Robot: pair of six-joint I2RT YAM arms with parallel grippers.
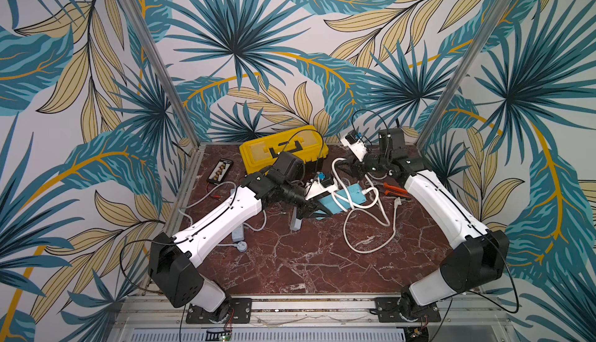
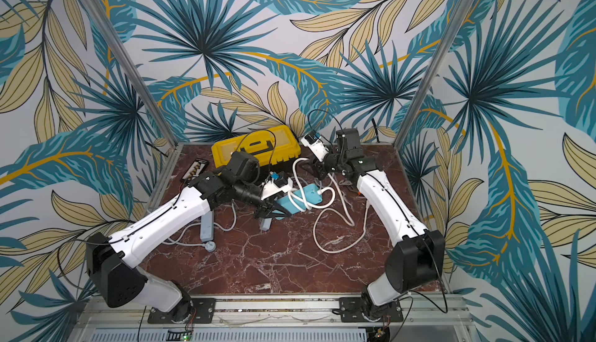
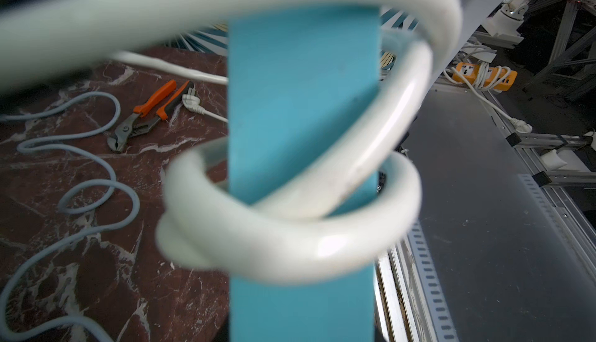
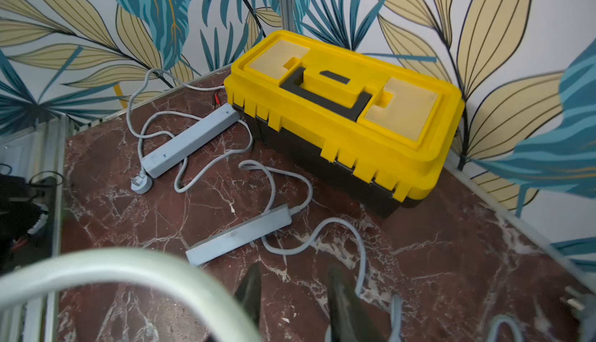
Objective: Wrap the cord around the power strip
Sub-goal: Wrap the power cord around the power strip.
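While the left gripper [image 1: 309,210] is pressed tight on 1 end of the blue power strip [image 1: 333,206], which it holds tilted over the middle of the marble table [image 1: 306,259], the task stands at mid-wrap. The white cord [image 1: 367,249] circles the strip in at least 2 loose turns, and a long slack loop lies on the table unwound, ending at the plug [image 1: 398,200]. The right gripper [image 1: 351,164] hovers just beside the tall cord arch at the strip's far end, jaws spread and empty. The next move probably calls for the right gripper to pinch the slack close to the strip and carry it around the body under light tension. The left gripper would need to hold firm so that the existing turns do not slide off. The left wrist view shows that the turns cross each other and stand off from the strip's faces; both top views are too coarse for this. The right wrist view confirms the gap between the right fingertips [image 4: 335,279] and shows 2 grey power strips [image 4: 190,140] beside the yellow toolbox [image 4: 338,114], but not the blue strip. Only the top views show the slack loop whole.
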